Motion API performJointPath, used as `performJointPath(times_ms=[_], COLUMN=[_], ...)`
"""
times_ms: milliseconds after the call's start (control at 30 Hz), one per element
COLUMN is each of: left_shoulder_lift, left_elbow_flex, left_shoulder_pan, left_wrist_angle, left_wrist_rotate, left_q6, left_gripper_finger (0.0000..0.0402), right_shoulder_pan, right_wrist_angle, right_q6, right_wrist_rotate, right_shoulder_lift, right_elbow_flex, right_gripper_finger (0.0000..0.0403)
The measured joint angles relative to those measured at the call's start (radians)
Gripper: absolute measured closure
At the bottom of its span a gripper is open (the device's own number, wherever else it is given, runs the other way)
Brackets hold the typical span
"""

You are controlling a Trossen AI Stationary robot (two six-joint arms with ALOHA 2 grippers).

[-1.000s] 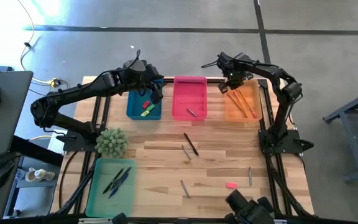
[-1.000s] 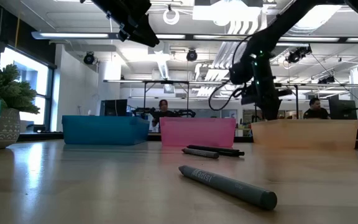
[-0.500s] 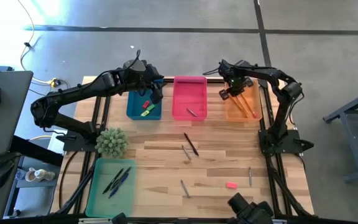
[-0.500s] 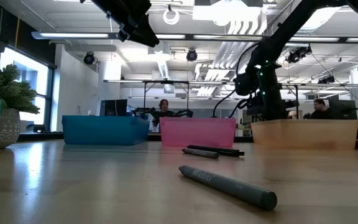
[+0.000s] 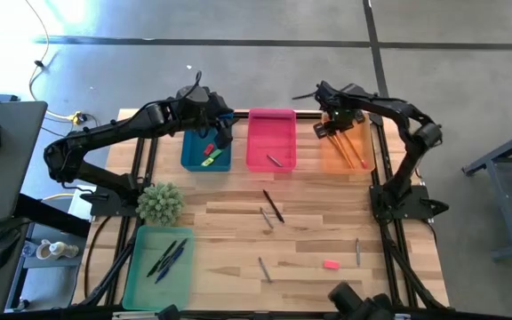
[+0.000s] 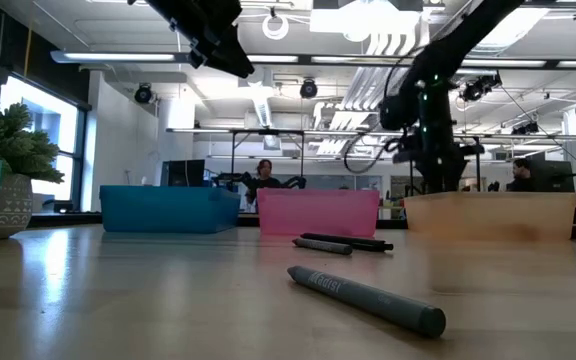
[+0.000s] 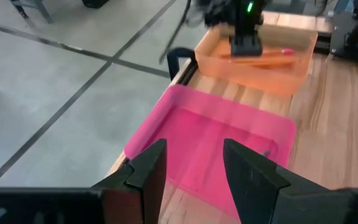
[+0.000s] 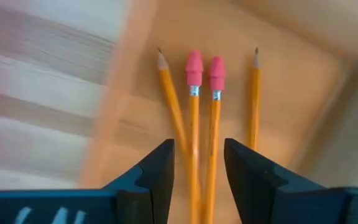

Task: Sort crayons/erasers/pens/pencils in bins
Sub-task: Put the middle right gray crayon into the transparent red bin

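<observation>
My right gripper [image 5: 327, 130] has shifted a little toward the near edge of the orange bin [image 5: 365, 158] since a second ago; jaws now apart, holding nothing, four pencils [image 8: 194, 124] lying under them in that bin. My left gripper [image 5: 223, 135] hasn't moved, over the blue bin [image 5: 190, 160], jaws apart, empty. Pink bin [image 5: 271, 124] between the two. Open table on the near side: crayons [image 5: 264, 269], one pen [image 5: 273, 205], one eraser [image 5: 331, 264], one crayon close beside the pen. Green bin [image 5: 140, 276] near left.
</observation>
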Motion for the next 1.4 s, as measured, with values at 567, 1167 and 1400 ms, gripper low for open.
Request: performJointPath(times_ms=[567, 1167, 1400], left_shoulder_lift=[-0.003, -0.004, -0.003], left_elbow_flex=[0.000, 0.000, 0.000], left_shoulder_pan=[0.000, -0.016, -0.078], left_wrist_angle=[-0.262, -0.355, -0.359], left_wrist_rotate=[0.017, 0.168, 0.164], left_q6=[-0.002, -0.118, -0.158], left_gripper_finger=[0.0257, 0.0257, 0.0257], right_shoulder_pan=[0.386, 0.830, 0.942], right_wrist_angle=[0.145, 0.014, -0.036], right_q6=[0.297, 0.582, 0.590], right_wrist_rotate=[0.048, 0.048, 0.047], right_shoulder_lift=[-0.244, -0.241, -0.240], right_elbow_flex=[0.001, 0.001, 0.001], right_gripper_finger=[0.0270, 0.0270, 0.0270])
